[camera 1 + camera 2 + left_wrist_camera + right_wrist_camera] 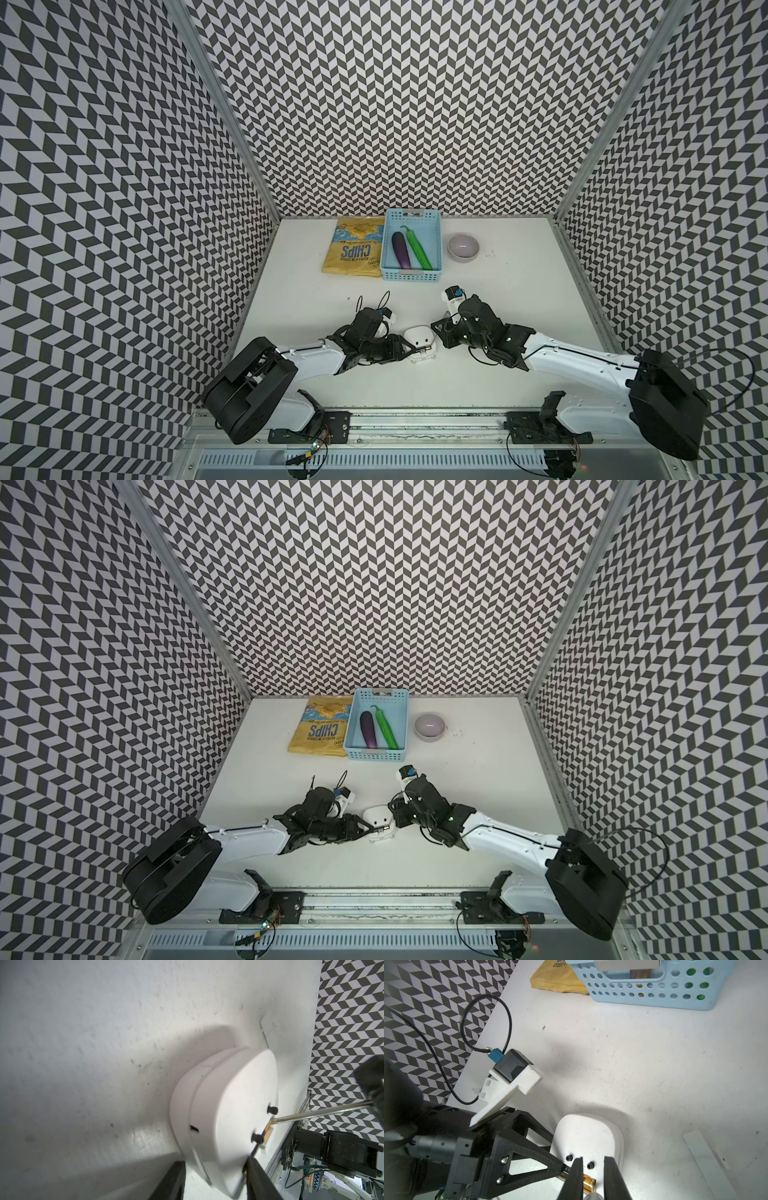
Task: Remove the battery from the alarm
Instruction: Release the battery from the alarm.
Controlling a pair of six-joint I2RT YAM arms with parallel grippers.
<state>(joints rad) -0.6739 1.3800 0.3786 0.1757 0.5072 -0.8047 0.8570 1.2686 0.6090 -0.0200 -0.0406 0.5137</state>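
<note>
White table (504,304): alarm (419,337) back-up, battery (588,1183) seated in its slot. My left pincer (411,351) part-open astride alarm's edge. My right pincer (593,1160) clamps screwdriver (311,1112), tip at alarm's slot. Cover (704,1153) beside alarm.

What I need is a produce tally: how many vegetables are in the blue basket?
2: a purple eggplant and a long green vegetable lie side by side in the basket; none seems hidden.

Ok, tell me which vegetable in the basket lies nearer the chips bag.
The purple eggplant: it lies on the chips bag side of the basket; the green vegetable lies on the bowl side.
</note>
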